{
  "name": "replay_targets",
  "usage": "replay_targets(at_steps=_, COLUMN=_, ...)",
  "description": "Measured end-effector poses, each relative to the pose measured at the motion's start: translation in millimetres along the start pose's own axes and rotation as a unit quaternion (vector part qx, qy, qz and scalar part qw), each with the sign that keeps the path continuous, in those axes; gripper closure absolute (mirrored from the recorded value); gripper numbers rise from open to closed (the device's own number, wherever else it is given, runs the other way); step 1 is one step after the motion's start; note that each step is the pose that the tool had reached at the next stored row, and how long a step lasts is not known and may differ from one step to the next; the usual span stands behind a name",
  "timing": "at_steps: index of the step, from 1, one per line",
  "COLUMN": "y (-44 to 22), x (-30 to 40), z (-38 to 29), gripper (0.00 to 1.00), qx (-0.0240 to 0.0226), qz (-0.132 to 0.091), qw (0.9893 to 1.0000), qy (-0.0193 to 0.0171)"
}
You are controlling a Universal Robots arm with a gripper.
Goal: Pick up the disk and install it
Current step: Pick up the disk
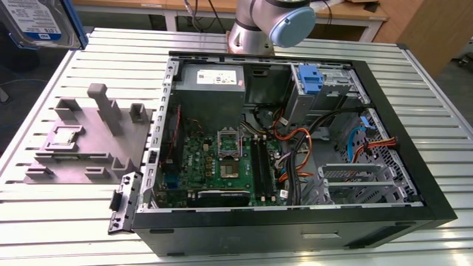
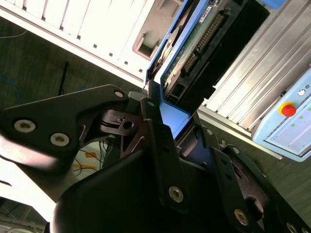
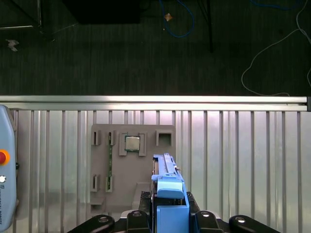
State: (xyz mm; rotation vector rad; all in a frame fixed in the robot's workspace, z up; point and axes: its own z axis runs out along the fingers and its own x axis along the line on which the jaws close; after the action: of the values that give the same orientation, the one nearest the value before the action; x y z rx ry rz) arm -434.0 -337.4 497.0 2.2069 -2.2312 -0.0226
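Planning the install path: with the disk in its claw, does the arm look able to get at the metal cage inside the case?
Probably yes: the case lies open and nothing covers the cage. The claw holds the disk clear of it, though orange cables run close.

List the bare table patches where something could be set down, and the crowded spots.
Table: bare in the corner bordered by fixture and case, and between fixture and arm base. Crowded: inside the case, with cables and board. Gripper holds disk aloft.
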Motion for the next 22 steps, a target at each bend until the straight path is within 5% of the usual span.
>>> replay_targets(at_steps=10, y=-2.8, x=0.2, z=-0.1, gripper=0.64, qx=0.0, qz=0.0, qw=1.0, qy=0.0)
replay_targets(at_steps=17, y=-2.8, x=0.2, z=-11.1, gripper=0.64, qx=0.0, qz=0.0, qw=1.0, qy=0.0)
replay_targets(at_steps=22, y=-3.0, x=1.0, z=-11.2, gripper=0.64, qx=0.0, qz=0.0, qw=1.0, qy=0.0001)
